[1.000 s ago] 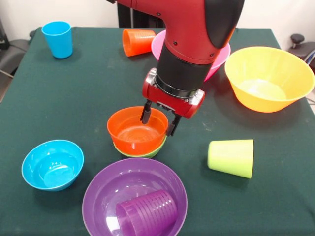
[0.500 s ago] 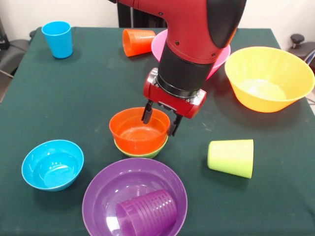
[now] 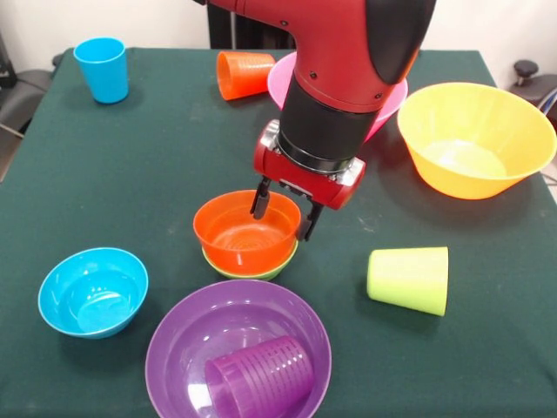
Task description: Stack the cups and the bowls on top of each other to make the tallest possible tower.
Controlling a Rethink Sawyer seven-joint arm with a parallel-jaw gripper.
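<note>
Change: over the last second the orange bowl [image 3: 246,232] is sliding a touch sideways on the green bowl [image 3: 250,266] beneath it, and the gripper [image 3: 284,215] is moving slightly to the right; in the last half second nothing is shifting.
Meaning: I judge the orange bowl is settling into its nest, so the tower is standing two bowls high, with most pieces waiting.
Claw: the two fingers are standing a little apart, straddling the orange bowl's right rim, one inside and one outside; whether they are pinching the rim or hanging free of it I cannot tell.
Tower place: near the middle of the table [image 3: 165,148], slightly toward its front edge.
Bowls counted: six are showing. Besides the nested pair, the small blue bowl [image 3: 92,291] near the front left corner, the purple bowl [image 3: 209,335] at the front edge, the yellow bowl [image 3: 474,138] by the right edge, the pink bowl [image 3: 285,77] half hidden behind the arm.
Cups counted: four. The blue cup [image 3: 102,69] is standing upright at the far left corner; the orange cup [image 3: 244,73] is lying on its side by the far edge; the lime cup [image 3: 409,279] is lying right of the tower; the purple cup [image 3: 259,378] is lying inside the purple bowl.
</note>
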